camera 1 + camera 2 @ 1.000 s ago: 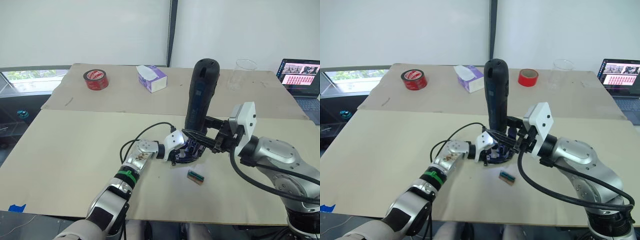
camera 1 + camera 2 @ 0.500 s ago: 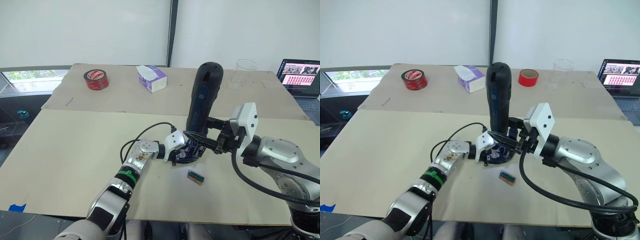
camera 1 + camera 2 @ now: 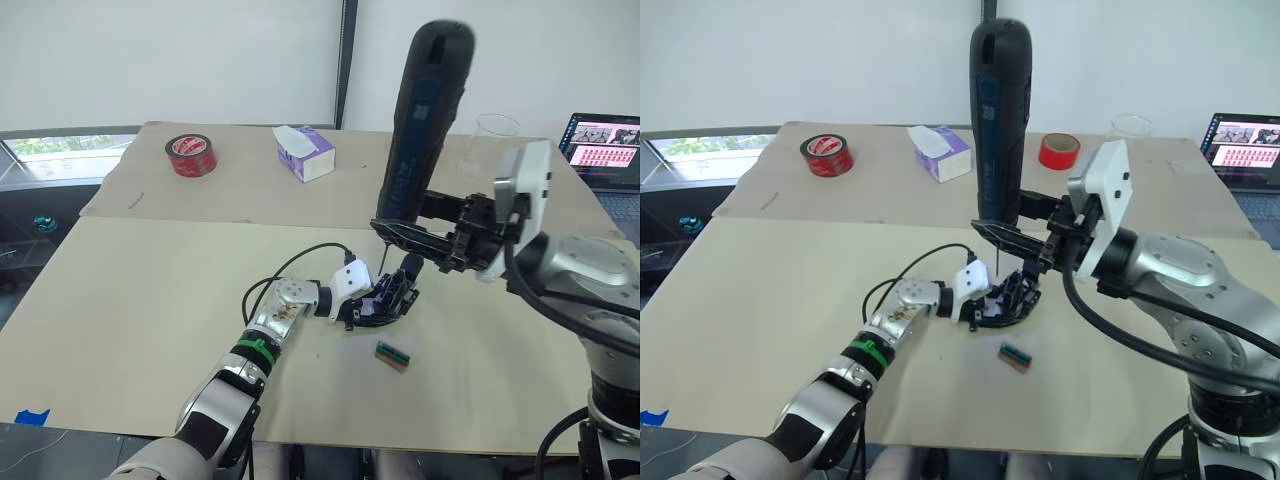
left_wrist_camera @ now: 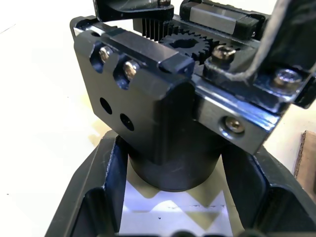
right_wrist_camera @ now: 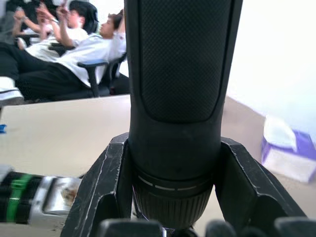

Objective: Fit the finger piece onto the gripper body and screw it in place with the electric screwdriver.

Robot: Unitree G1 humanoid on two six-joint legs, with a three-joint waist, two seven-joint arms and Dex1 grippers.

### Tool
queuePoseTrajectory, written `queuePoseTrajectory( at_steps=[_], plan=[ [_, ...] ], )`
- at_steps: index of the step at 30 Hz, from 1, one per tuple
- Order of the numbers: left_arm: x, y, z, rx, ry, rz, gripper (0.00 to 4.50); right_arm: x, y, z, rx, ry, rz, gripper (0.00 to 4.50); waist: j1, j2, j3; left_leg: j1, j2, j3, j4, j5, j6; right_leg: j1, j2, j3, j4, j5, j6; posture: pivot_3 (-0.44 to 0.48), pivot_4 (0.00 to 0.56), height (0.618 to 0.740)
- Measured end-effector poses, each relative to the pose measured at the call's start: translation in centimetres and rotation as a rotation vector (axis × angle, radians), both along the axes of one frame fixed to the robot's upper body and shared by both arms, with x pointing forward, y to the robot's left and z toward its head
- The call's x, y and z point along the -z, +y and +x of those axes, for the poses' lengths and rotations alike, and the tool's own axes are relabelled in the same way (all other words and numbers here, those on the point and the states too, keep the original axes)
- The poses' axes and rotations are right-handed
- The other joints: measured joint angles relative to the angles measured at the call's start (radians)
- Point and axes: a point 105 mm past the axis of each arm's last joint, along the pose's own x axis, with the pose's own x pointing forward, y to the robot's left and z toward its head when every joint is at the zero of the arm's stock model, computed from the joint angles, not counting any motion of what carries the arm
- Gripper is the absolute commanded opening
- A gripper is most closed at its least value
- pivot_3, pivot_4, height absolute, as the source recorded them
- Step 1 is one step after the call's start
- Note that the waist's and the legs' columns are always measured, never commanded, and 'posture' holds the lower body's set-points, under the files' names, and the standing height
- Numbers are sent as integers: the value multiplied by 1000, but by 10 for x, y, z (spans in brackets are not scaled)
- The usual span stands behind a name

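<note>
My right gripper (image 3: 412, 238) is shut on the lower end of the electric screwdriver (image 3: 423, 120), a thick black cylinder held upright above the table. Its thin bit (image 3: 992, 262) hangs just above the gripper body (image 3: 388, 298). The gripper body is a chunky black block with gear teeth and screws (image 4: 163, 74), and it rests on the table with my left gripper (image 3: 362, 312) shut on its round base. A black pointed finger (image 3: 407, 277) sticks up from it. I cannot tell the finger piece apart from the body.
A small green-and-brown block (image 3: 392, 354) lies just in front of the gripper body. Along the back stand a red tape roll (image 3: 191, 157), a purple tissue box (image 3: 305, 154), a second red tape roll (image 3: 1058, 151), a clear cup (image 3: 497, 135) and a laptop (image 3: 603, 148).
My right gripper has lifted the electric screwdriver up off the gripper body, so its bit now hangs clear above it. The left gripper and the body have stayed put.
</note>
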Motion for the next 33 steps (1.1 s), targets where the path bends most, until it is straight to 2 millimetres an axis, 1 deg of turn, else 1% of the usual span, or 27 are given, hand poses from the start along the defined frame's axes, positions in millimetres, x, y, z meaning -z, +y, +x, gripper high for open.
queuePoseTrajectory(
  at_steps=[1, 3, 4, 6, 9, 11, 12, 13, 14, 15, 16, 17, 20, 22, 23, 24, 26, 28, 30, 32, 33],
  plan=[
    [0, 0, 0, -4, 0, 0, 2274, 4, 0, 0, -1, 18, -1, 1903, -1, 0, 0, 0, 0, 0, 0, 0, 1, 0, 0, 0, 0, 0, 0, 0, 150, 740],
    [1, 5, 4, -25, 6, 5, 3314, 8, -1, -1, -4, 53, 9, 1903, -4, 0, 0, 0, 0, 0, 1, 0, 1, 0, 0, 0, 0, 0, 0, 0, 150, 740],
    [1, 8, 5, -32, 13, 4, 3745, 9, -1, -2, -5, 62, 14, 1903, -6, 0, 0, 0, 0, 0, 2, 0, 1, 0, 0, 0, 1, 0, 0, 0, 150, 740],
    [-6, 14, 7, -32, 38, -20, 4492, 5, -1, -8, -19, 66, 33, 1903, -11, 0, 0, 0, 1, 0, 2, 0, 0, 0, 0, 0, 1, 0, 0, 0, 150, 740],
    [-24, 33, 4, 5, 34, -35, 4500, -2, -6, -18, -36, 98, 44, 1903, -12, 0, 0, 1, 2, 0, 1, 0, 0, 0, 0, 1, 1, 0, -1, 0, 150, 740],
    [-35, 56, -4, 39, 49, -35, 4500, -3, -17, -22, -16, 172, 30, 1903, -14, 0, 0, 2, 2, 0, -1, 3, -5, 0, 0, 1, 1, 0, -1, 0, 150, 740],
    [-42, 70, -10, 54, 64, -31, 4500, -1, -28, -22, 12, 241, 31, 1903, -14, 0, 0, 2, 2, 0, -1, 5, -8, 0, 0, 1, 1, 0, -1, 0, 150, 740],
    [-50, 93, -21, 80, 76, -16, 4500, 7, -45, -21, 68, 362, 11, 1903, -14, 0, 0, 2, 2, 0, -2, 6, -10, 0, 0, 1, 1, 0, -2, 0, 150, 740],
    [-56, 104, -24, 84, 79, -16, 4500, 12, -55, -19, 106, 431, 3, 1903, -14, 0, 0, 4, 2, 0, -2, 6, -10, 2, 0, 1, 1, 0, -2, 0, 150, 740],
    [-69, 116, -27, 78, 73, -15, 4500, 20, -72, -13, 173, 534, 24, 1903, -12, 0, 0, 4, 2, 0, -2, 6, -10, 2, 0, 1, 1, 0, -3, 0, 150, 740],
    [-77, 120, -30, 86, 59, -20, 4500, 26, -82, -10, 211, 597, 34, 1903, -7, 0, 0, 3, 2, 0, -2, 4, -4, 2, -1, 2, 0, 0, -3, 0, 150, 740],
    [-90, 123, -36, 102, 47, -26, 4500, 39, -98, -8, 266, 721, 30, 1903, 0, 0, 0, 3, 1, 0, -1, 3, -1, 3, -2, 2, 0, -1, -4, 0, 150, 740],
    [-105, 127, -45, 121, 26, -23, 4500, 74, -126, -3, 397, 963, -1, 1903, -2, 0, 0, 4, 1, 0, 0, 2, 0, 4, -1, 4, -1, -3, -6, 0, 150, 740],
    [-110, 131, -47, 103, 7, -16, 4500, 103, -147, 6, 509, 1107, 5, 1903, -8, 1, 0, 4, 0, 2, -1, 2, 0, 3, 0, 6, 0, -1, -2, 0, 150, 740],
    [-111, 132, -47, 95, 6, -19, 4500, 117, -154, 10, 559, 1159, 0, 1903, -11, 1, 0, 4, 0, 3, -2, 2, -1, 2, 0, 7, 0, -1, -1, 0, 150, 740],
    [-110, 132, -46, 80, 6, -21, 4500, 129, -159, 17, 608, 1190, -5, 1903, -14, 1, 1, 5, 0, 3, -2, 5, -5, 1, 1, 7, 1, -1, -1, 0, 150, 740],
    [-109, 131, -46, 58, -1, -28, 4500, 149, -171, 27, 711, 1234, -26, 1903, -17, 1, 1, 4, 0, 4, -4, 9, -11, 0, 3, 7, 0, -1, -1, 0, 150, 740],
    [-109, 130, -45, 32, -10, -33, 4500, 163, -179, 33, 765, 1272, -25, 1903, -16, 2, 1, 4, 0, 4, -5, 10, -13, 0, 4, 7, 1, -1, 0, 0, 150, 740],
    [-107, 132, -44, 3, -9, -40, 4500, 165, -182, 38, 778, 1269, -33, 2939, -15, 1, 1, 5, 1, 3, -5, 10, -13, 1, 4, 7, 0, -1, 0, 0, 150, 740],
    [-104, 131, -45, -12, -3, -44, 4500, 166, -186, 42, 794, 1232, -58, 3562, -15, 0, 0, 7, 1, 4, -4, 10, -13, 4, 4, 7, 0, -2, 0, 0, 150, 740],
    [-103, 132, -45, -15, 5, -45, 4500, 167, -189, 44, 805, 1201, -77, 3948, -13, -1, 0, 9, 1, 3, -4, 8, -11, 6, 4, 7, 0, -4, 5, 0, 150, 740]
  ],
)
